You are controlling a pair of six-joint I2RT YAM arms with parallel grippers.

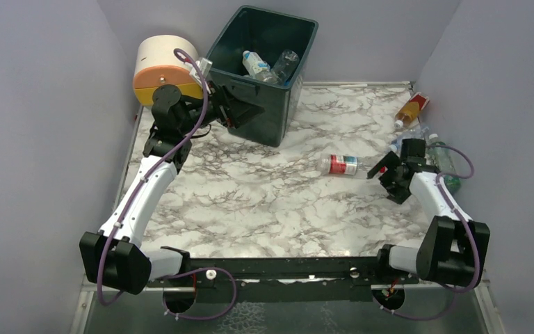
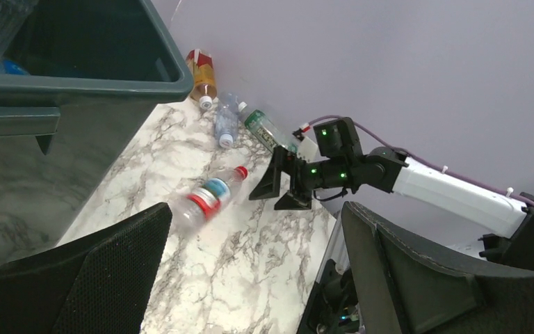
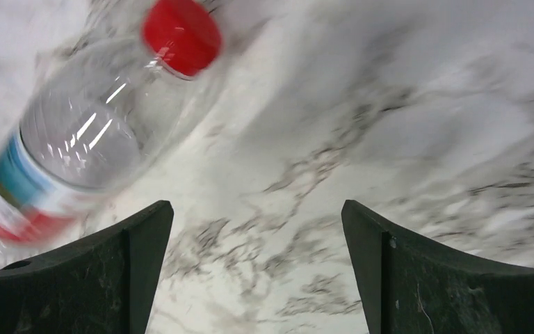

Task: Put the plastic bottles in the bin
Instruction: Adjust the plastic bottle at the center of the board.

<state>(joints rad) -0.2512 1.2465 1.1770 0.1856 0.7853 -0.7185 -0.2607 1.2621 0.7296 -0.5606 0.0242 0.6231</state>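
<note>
Marble table (image 1: pixel 264 209) bears bin (image 1: pixel 286 111) holding two bottles (image 1: pixel 256 64).

Left arm (image 1: pixel 139 198) is stretched way out toward the far left corner with the wrist bent over at the end. The left claw (image 1: pixel 245 110) is gaping wide with nothing in it. Right arm (image 1: pixel 437 198) is folded up shorter, elbow back by its base and forearm reaching forward along the right side. The right claw (image 3: pixel 259 209) tips downward, fingers (image 3: pixel 111 278) spread apart, also empty.
</note>
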